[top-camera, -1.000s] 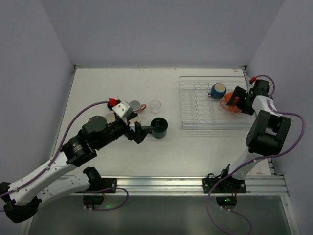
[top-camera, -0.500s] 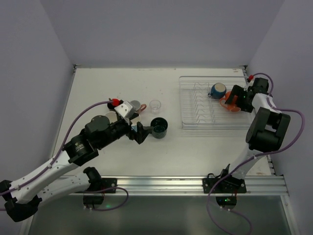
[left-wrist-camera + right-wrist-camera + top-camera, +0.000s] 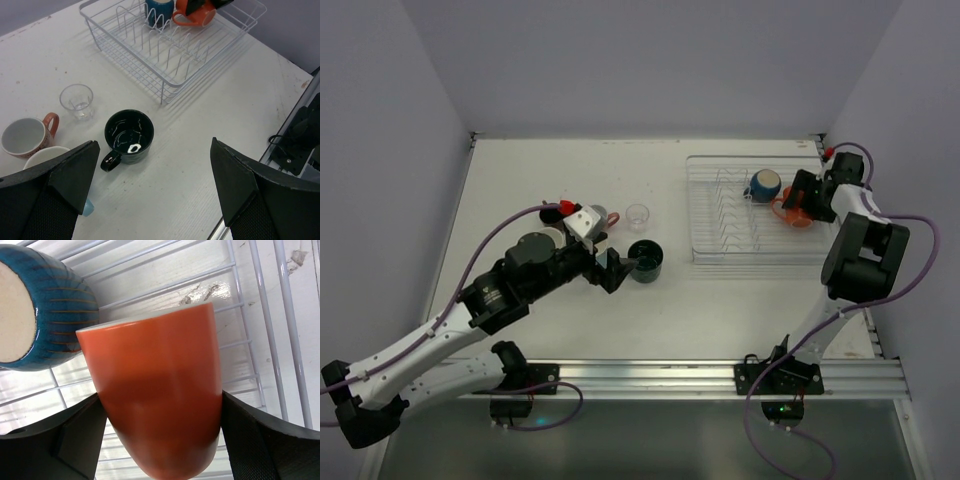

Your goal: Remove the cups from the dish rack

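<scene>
Dish rack (image 3: pixel 760 238) holds orange cup (image 3: pixel 155 365) inside right gripper (image 3: pixel 162 435).

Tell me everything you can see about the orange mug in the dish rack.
The glossy orange ceramic-looking mug has a pale rim, rounded base and loop handle. It lies on its side on the wires of the white wire dish rack, beside a dark blue ribbed mug. The right hand straddles its body, a finger at each side; whether they grip it is unclear.

White table (image 3: pixel 720 300) — dish rack (image 3: pixel 740 238), loose cups (image 3: pixel 645 260)
</scene>
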